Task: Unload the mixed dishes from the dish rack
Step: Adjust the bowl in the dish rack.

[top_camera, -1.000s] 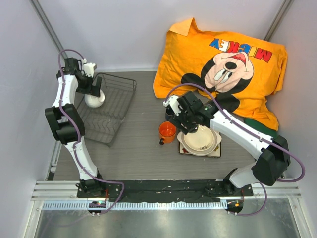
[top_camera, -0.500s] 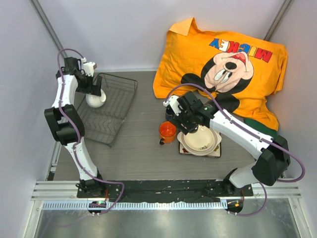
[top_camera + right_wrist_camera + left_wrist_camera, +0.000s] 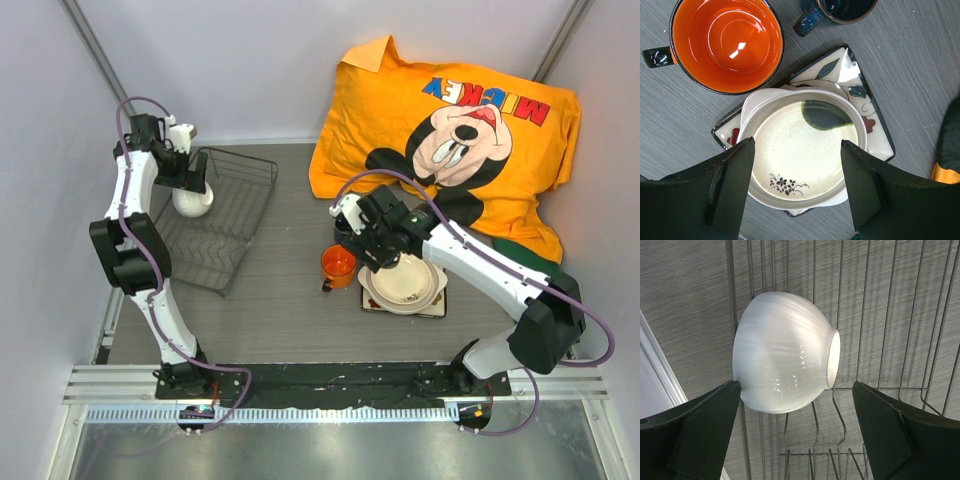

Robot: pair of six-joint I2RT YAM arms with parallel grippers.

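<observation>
The small white bowl (image 3: 191, 203) lies on its side in the dark wire dish rack (image 3: 232, 220), near its far left corner. My left gripper (image 3: 190, 177) hangs open just above it. In the left wrist view the bowl (image 3: 782, 352) lies between and beyond the open fingers, on the rack wires (image 3: 865, 340). My right gripper (image 3: 376, 252) is open and empty over the large cream bowl (image 3: 408, 281), which sits on the square flowered plate (image 3: 437, 306). The orange mug (image 3: 338, 264) and the small dark-blue cup (image 3: 343, 229) stand to the left. The right wrist view shows the bowl (image 3: 805, 145), plate (image 3: 875, 135), mug (image 3: 725, 45) and cup (image 3: 840, 10).
A big orange Mickey pillow (image 3: 450, 110) fills the back right, close behind the plate. Grey walls close in on the left, back and right. The rack sits against the left wall.
My left gripper has shifted slightly over the white bowl. The bowl stays in the rack. The right arm has barely moved.
</observation>
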